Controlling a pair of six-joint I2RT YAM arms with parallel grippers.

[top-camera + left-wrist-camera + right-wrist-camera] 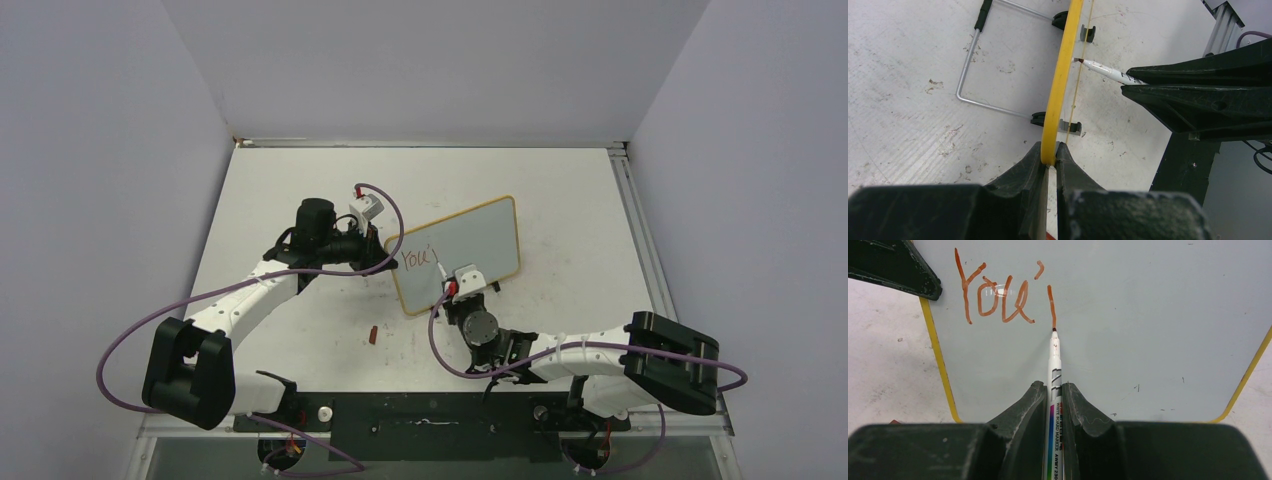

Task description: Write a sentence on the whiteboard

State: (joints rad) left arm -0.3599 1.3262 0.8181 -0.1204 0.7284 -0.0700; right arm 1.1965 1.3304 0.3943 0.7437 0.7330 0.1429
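The whiteboard (pixel 478 245) stands tilted at mid table; its face fills the right wrist view (pixel 1128 330) and its yellow rim shows edge-on in the left wrist view (pixel 1062 75). My left gripper (pixel 392 262) (pixel 1049 152) is shut on the rim at the board's left edge. My right gripper (pixel 456 290) (pixel 1052 390) is shut on the white marker (pixel 1054 360), which also shows in the left wrist view (pixel 1105 71). Its tip touches the board at the bottom of a fresh vertical stroke. The sentence (pixel 998 295) (pixel 420 257) reads "You'" plus that stroke, in red.
A wire stand (pixel 983 65) props the board from behind. A small red cap (pixel 372 335) lies on the table in front of the board's left corner. An aluminium rail (pixel 640 230) runs along the table's right edge; walls close in the back and sides.
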